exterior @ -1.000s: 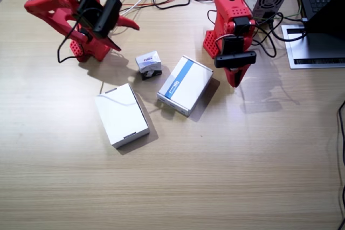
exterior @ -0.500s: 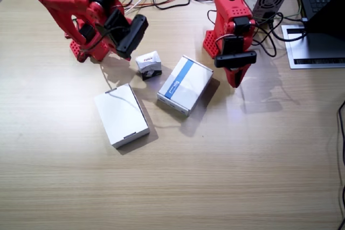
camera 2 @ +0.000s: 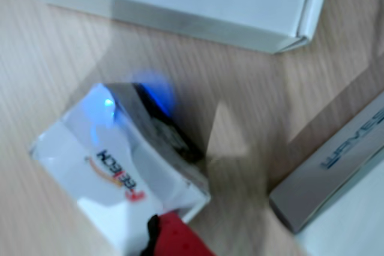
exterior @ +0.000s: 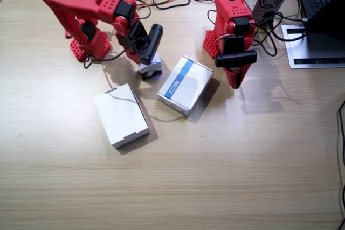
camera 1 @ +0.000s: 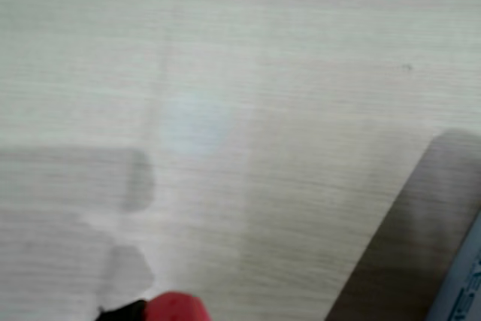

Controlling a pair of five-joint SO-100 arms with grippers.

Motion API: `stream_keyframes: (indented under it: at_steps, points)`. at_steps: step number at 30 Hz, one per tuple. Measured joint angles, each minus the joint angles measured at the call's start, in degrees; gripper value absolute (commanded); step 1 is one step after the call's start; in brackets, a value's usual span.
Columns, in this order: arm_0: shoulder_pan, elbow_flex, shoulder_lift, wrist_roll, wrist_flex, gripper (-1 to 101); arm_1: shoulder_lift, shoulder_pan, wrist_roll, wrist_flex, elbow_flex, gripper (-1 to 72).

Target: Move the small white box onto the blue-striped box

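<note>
On the pale wooden table (exterior: 226, 176), the flat white blue-striped box (exterior: 185, 84) lies beside the large plain white flat box (exterior: 122, 115). The small white box (camera 2: 123, 169) sits between them and my red right gripper (exterior: 150, 57), which hovers over it, finger spread unclear. My left gripper (exterior: 235, 82) points down; its fingers look pressed together.

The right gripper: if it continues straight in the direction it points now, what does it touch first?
Most likely the small white box: the right gripper points down at it from just above, though contact is unclear.
</note>
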Motion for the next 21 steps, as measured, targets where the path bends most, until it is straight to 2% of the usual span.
stream_keyframes:
  at_steps: [9,11,12,13,14,15,16,18,20,21]
  points:
    - [0.00,0.00,0.00,-1.05,0.00,0,-8.70,5.71,-1.32,-0.79,-10.55,50.9]
    - [0.00,0.00,0.00,-1.05,0.00,0,-10.28,6.06,3.08,-2.37,-10.81,51.4]
    - [0.00,0.00,0.00,-1.05,0.00,0,-10.55,6.68,7.03,-3.34,-11.51,52.0]
    - [0.00,0.00,0.00,-1.05,0.00,0,-10.99,7.65,13.62,-5.10,-13.01,52.0]
    - [0.00,0.00,0.00,-1.05,0.00,0,-11.69,7.82,22.50,-8.17,-14.24,52.8]
    - [0.00,0.00,0.00,-1.05,0.00,0,-13.62,7.82,33.84,-10.28,-16.88,52.0]
    - [0.00,0.00,0.00,-1.05,0.18,0,-17.23,7.91,44.38,-9.84,-21.62,50.6]
    - [0.00,0.00,0.00,-0.44,0.18,0,-25.84,10.11,60.21,-2.20,-33.75,50.8]
    - [0.00,0.00,0.00,1.05,0.18,0,-27.16,13.62,68.29,4.83,-38.32,51.9]
    - [-0.18,0.00,0.00,1.49,0.18,0,-26.98,14.94,70.49,6.33,-39.46,52.5]
